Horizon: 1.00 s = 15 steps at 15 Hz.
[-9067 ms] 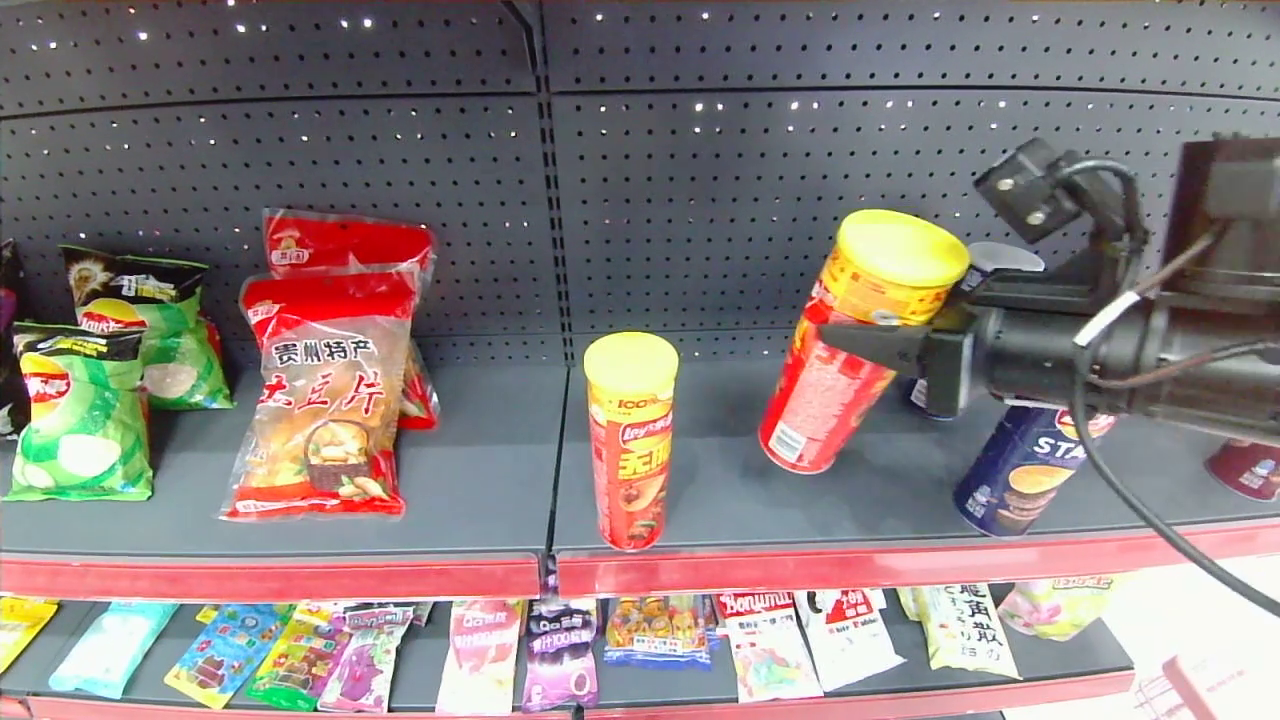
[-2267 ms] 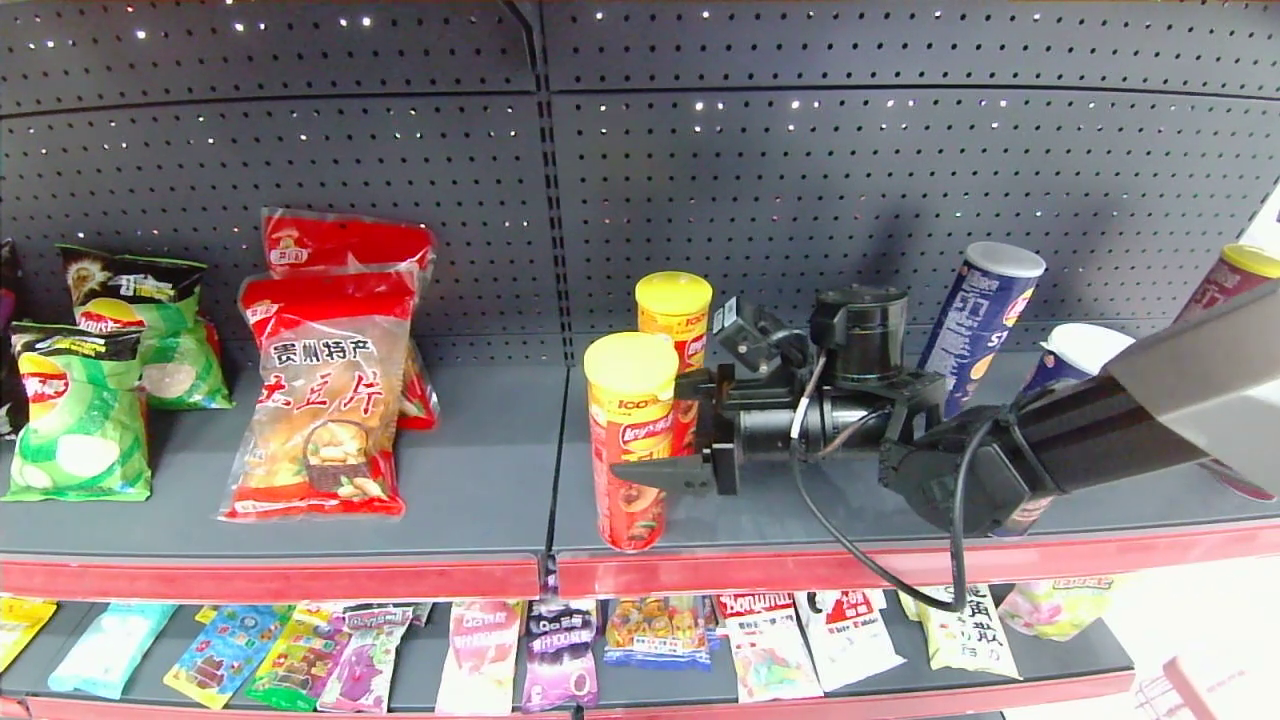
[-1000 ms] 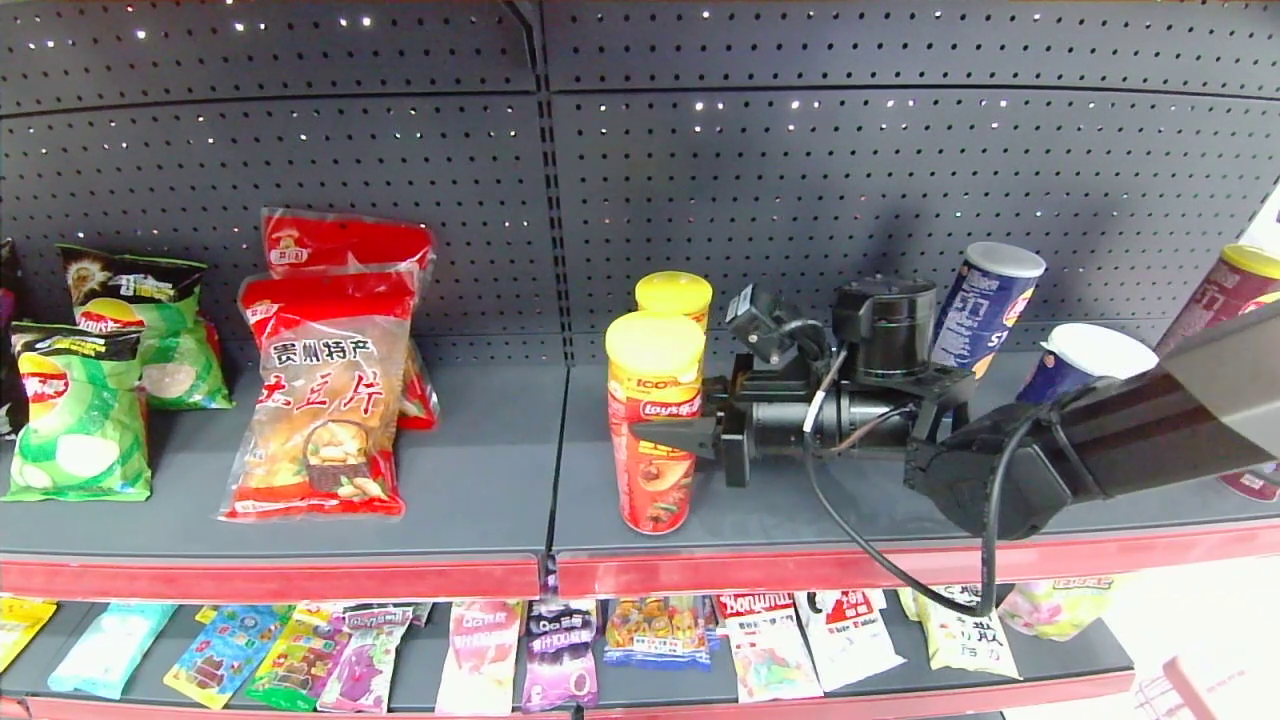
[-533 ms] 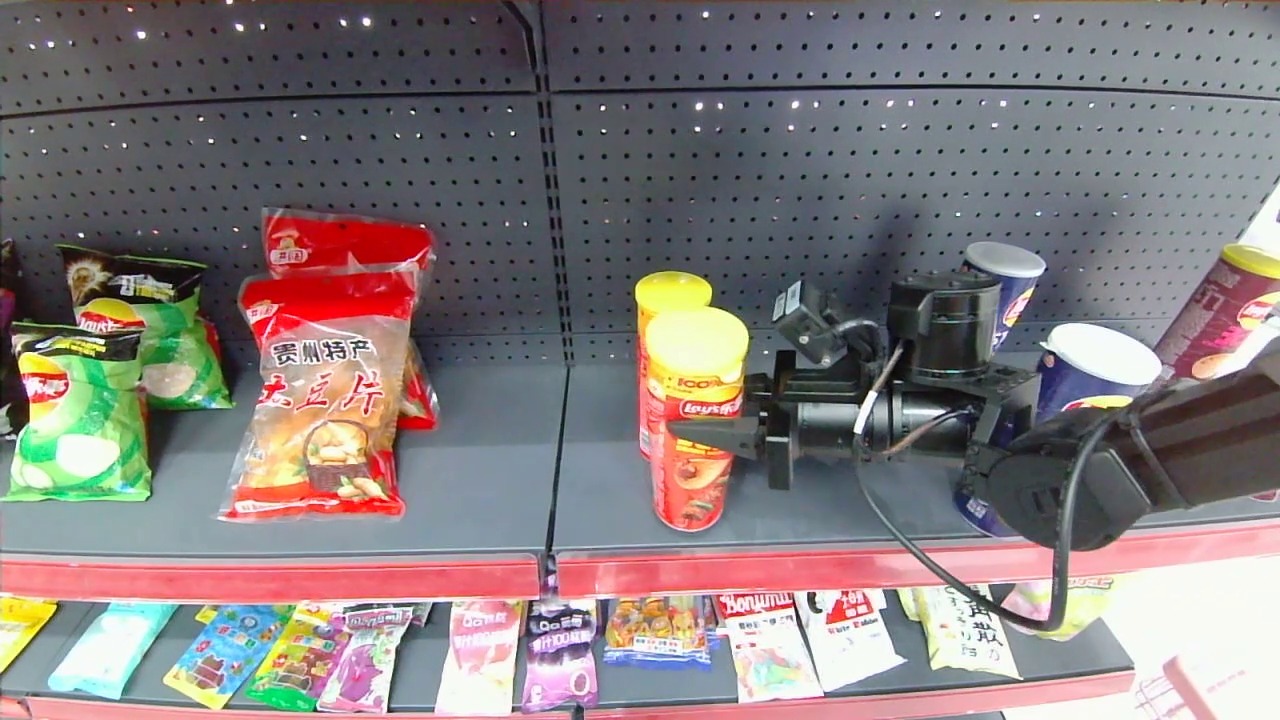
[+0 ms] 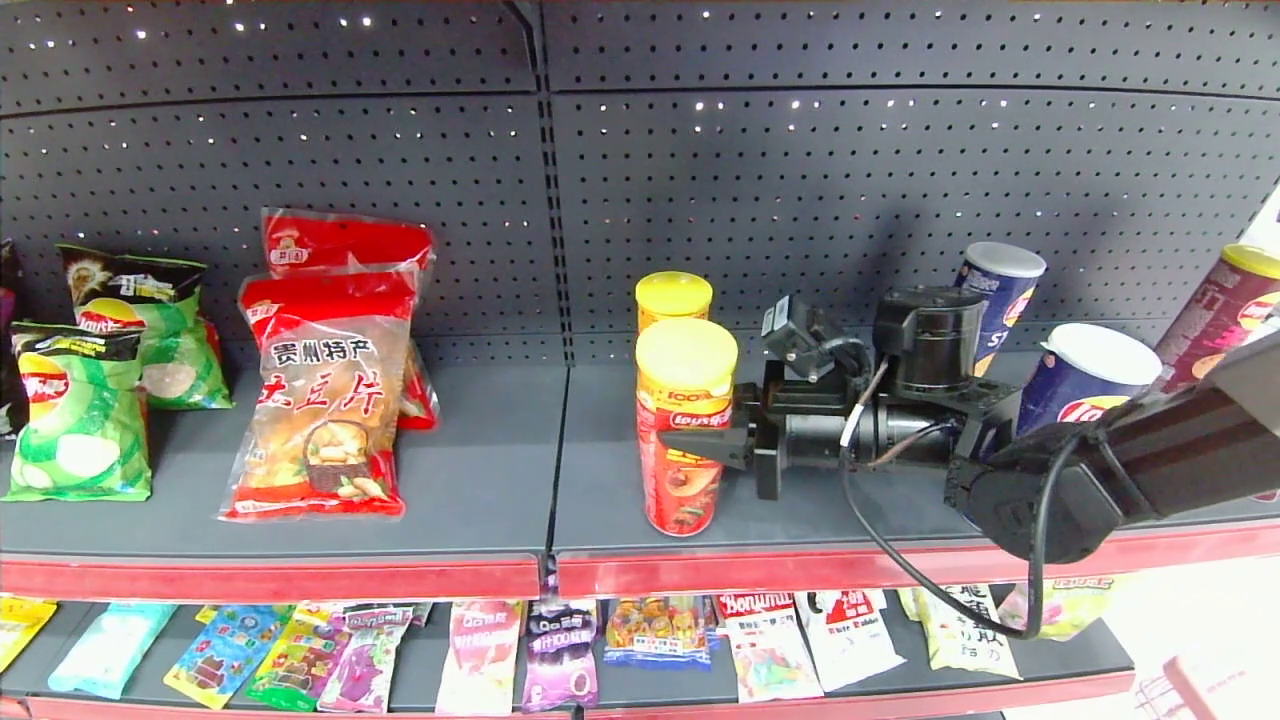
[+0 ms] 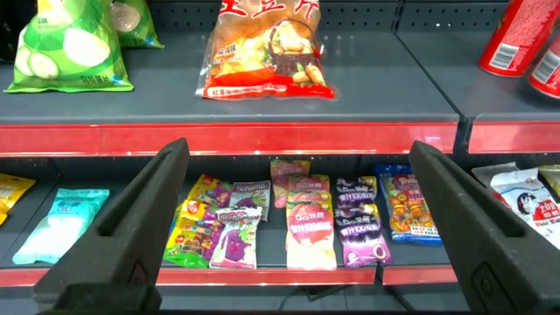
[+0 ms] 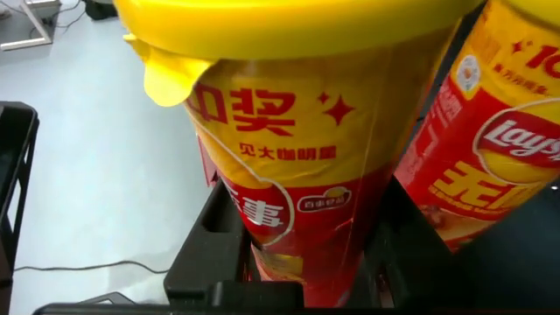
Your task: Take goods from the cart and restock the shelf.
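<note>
A red chip canister with a yellow lid (image 5: 686,430) stands upright near the front edge of the upper shelf (image 5: 480,490). My right gripper (image 5: 692,440) is shut on it at mid-height, coming in from the right. In the right wrist view the held canister (image 7: 297,175) sits between the dark fingers (image 7: 206,254). A second, matching canister (image 5: 673,299) (image 7: 507,149) stands directly behind it near the back wall. My left gripper (image 6: 297,249) hangs open in front of the lower shelf, nothing between its fingers.
Two blue canisters (image 5: 996,288) (image 5: 1085,385) and a maroon one (image 5: 1225,300) stand behind my right arm. Red snack bags (image 5: 325,390) and green chip bags (image 5: 85,420) fill the shelf's left half. Small candy packs (image 6: 311,227) line the lower shelf.
Since 9 s ago the right gripper set the carried canister at the back, then closed on the front canister. Over the last second that canister shifted right, then a little back left.
</note>
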Tool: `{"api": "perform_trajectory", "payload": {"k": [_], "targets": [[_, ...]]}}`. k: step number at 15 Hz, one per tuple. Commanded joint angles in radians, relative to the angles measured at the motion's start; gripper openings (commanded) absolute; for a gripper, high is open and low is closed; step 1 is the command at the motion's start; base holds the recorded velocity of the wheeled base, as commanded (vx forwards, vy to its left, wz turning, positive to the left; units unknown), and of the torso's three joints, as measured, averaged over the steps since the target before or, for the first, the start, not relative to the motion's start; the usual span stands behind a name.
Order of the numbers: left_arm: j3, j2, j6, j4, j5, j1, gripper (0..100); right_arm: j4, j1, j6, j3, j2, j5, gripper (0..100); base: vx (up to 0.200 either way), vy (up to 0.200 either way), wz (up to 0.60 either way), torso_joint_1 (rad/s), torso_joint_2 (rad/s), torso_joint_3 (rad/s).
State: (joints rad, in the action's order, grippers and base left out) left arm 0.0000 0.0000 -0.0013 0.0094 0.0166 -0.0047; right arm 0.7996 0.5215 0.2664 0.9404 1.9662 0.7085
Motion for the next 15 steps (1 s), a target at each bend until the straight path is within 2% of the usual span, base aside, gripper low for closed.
{"api": "perform_trajectory", "payload": {"k": [1,15], "targets": [[0.000,0.002,0.000,0.000,0.002,0.000,100,0.001,0.003,0.001,-0.003,0.016,0.000,0,0.000,0.000,0.00,0.000,0.00,0.000],[0.000,0.002,0.000,0.000,0.000,0.000,100,0.021,0.002,-0.010,-0.008,0.045,-0.001,0,0.000,0.000,0.00,0.000,0.00,0.000]]}}
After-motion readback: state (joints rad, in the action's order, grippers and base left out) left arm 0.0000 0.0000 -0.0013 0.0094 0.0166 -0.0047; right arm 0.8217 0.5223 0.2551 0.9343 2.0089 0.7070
